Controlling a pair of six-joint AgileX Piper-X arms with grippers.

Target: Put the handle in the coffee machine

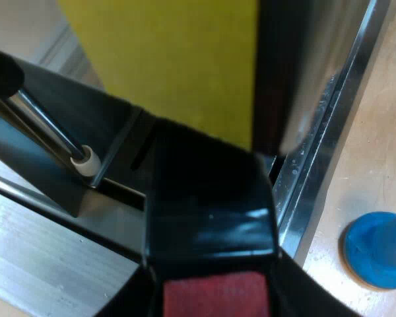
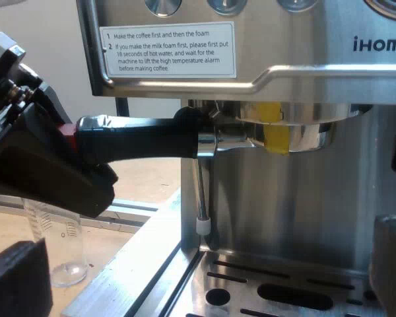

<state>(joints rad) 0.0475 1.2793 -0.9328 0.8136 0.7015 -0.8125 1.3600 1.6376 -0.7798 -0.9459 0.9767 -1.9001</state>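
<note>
The holder's dark handle (image 1: 211, 191) runs away from my left gripper (image 1: 214, 305), whose black fingers (image 1: 129, 305) close on either side of its red end (image 1: 214, 294). From the right wrist view, the handle (image 2: 138, 140) sticks out level from the espresso machine (image 2: 264, 39), and its metal basket (image 2: 297, 135), marked with yellow tape, sits up under the brew head. My left gripper (image 2: 66, 142) clasps the red end (image 2: 67, 131) there. My right gripper (image 2: 201, 274) faces the machine's front above the drip tray (image 2: 284, 287), open, with nothing between its fingers (image 2: 13, 281).
A steam wand (image 2: 200, 191) hangs just under the handle; its white tip (image 1: 86, 160) is near the tray's edge. A measuring glass (image 2: 56, 244) stands on the table beside the machine. A blue tamper (image 1: 379, 247) stands on the wood by the machine's base.
</note>
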